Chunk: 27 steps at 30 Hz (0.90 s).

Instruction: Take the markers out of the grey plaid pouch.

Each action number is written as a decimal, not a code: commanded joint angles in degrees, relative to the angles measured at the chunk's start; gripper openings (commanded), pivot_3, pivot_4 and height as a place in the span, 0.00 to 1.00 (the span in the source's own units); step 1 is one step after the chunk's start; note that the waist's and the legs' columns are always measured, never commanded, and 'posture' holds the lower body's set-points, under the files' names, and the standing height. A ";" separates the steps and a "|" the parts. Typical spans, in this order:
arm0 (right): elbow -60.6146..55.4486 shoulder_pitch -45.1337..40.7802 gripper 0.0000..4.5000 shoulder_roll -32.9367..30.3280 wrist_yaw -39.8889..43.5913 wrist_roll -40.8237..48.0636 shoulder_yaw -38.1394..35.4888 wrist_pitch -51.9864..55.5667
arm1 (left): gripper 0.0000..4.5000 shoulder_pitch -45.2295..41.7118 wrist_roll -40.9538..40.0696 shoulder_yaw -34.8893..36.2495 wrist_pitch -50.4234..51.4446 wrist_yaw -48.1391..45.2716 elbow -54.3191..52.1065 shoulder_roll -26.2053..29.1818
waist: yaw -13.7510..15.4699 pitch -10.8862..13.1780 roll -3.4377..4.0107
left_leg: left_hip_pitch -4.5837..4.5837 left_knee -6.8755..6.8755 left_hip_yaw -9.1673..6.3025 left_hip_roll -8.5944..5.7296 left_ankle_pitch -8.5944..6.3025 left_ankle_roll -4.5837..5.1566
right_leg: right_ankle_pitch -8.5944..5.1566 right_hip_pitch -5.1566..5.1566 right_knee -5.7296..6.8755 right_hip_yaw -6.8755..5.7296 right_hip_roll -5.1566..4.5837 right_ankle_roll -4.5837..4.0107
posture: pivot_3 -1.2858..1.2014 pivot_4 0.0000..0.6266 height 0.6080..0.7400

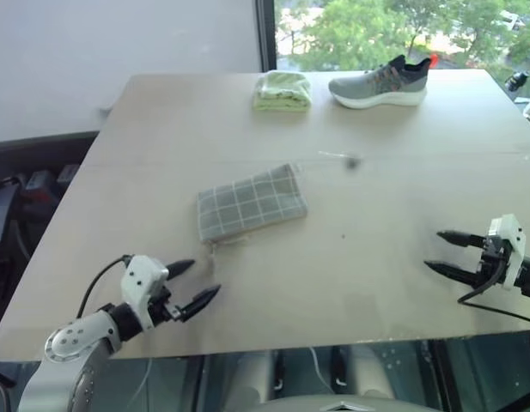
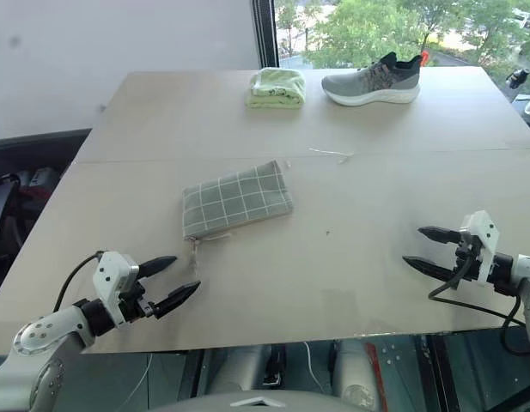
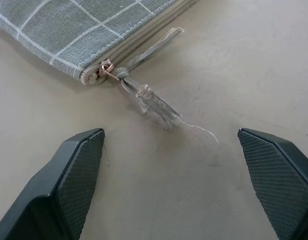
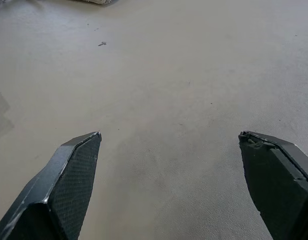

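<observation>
The grey plaid pouch (image 1: 250, 202) lies flat a little left of the middle of the frame, on the pale surface (image 1: 376, 266). Its zip looks closed, and a small pull tag (image 3: 149, 97) with a thin loose thread hangs off its near corner onto the surface. No markers can be seen outside it. The left tool (image 1: 194, 285) sits in the lower left of the frame, close to that corner of the pouch but not touching it. Its two black fingers are spread wide and hold nothing. The right tool (image 1: 447, 253) is at the lower right edge of the frame, well apart from the pouch, over bare surface. Its fingers are spread wide too, with nothing between them. At the top of the frame, a folded light green cloth (image 1: 283, 90) lies beside a grey shoe (image 1: 380, 83).
</observation>
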 commanded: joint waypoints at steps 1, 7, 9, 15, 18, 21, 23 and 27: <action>-0.58 -0.86 1.00 -1.07 0.84 0.50 -1.13 -0.32 | 0.98 1.47 -0.48 2.57 -1.32 -0.38 -1.82 0.68 | 0.00 0.00 0.00 | 0.00 0.00 0.00 0.00 0.00 0.00 | 0.00 0.00 0.00 0.00 0.00 0.00 | 0.52 0.24 1.00; 2.58 -3.92 1.00 -0.57 1.77 -0.90 0.50 -1.39 | 0.98 4.79 -1.38 4.55 -1.42 -0.19 -3.94 0.05 | -0.08 0.03 -0.05 | 0.02 0.00 0.04 0.00 0.00 0.00 | 0.00 -0.01 0.00 0.04 0.01 0.00 | 0.52 0.24 1.00; 3.19 -4.59 1.00 -0.41 2.01 -1.22 0.86 -1.59 | 0.98 5.49 -1.27 4.65 -1.61 0.04 -4.05 -0.11 | 0.02 0.03 -0.05 | 0.02 0.00 0.04 0.00 0.00 0.00 | 0.00 -0.01 0.00 0.02 0.01 0.00 | 0.52 0.24 1.00; 4.03 -6.03 1.00 -0.50 2.55 -1.47 1.60 -1.63 | 0.98 6.54 -1.53 5.06 -1.91 0.80 -4.60 -0.49 | -0.01 0.03 -0.05 | 0.01 0.00 0.05 0.00 0.00 0.01 | 0.00 -0.01 0.00 0.03 0.02 0.00 | 0.52 0.24 1.00; 4.65 -6.61 1.00 -0.58 2.88 -1.64 1.88 -1.86 | 0.98 7.05 -1.37 4.94 -2.14 1.02 -4.89 -0.74 | -0.01 0.03 -0.05 | 0.01 0.00 0.05 0.00 0.00 0.00 | 0.00 -0.01 0.00 0.03 0.02 0.00 | 0.52 0.24 1.00; 4.95 -7.16 1.00 -0.58 3.05 -1.78 2.04 -1.90 | 0.98 7.43 -1.20 4.88 -2.39 1.12 -4.92 -0.91 | -0.04 0.03 -0.05 | 0.01 0.00 0.05 0.00 0.00 0.00 | 0.00 -0.01 0.00 0.03 0.03 0.00 | 0.52 0.24 1.00; 5.09 -7.33 1.00 -0.55 3.20 -1.86 2.04 -1.96 | 0.98 7.61 -1.02 4.80 -2.59 1.12 -4.81 -0.90 | -0.05 0.03 -0.05 | 0.01 0.00 0.05 0.00 0.00 0.00 | 0.00 -0.01 0.00 0.03 0.03 0.00 | 0.52 0.24 1.00; 3.82 -6.98 1.00 -0.72 3.64 -1.38 1.81 -1.29 | 0.98 5.81 0.92 5.30 -3.11 4.03 -3.72 -1.21 | 0.02 0.03 -0.05 | 0.01 0.00 0.05 0.00 0.00 0.01 | 0.00 -0.01 0.01 0.02 0.04 0.00 | 0.52 0.24 1.00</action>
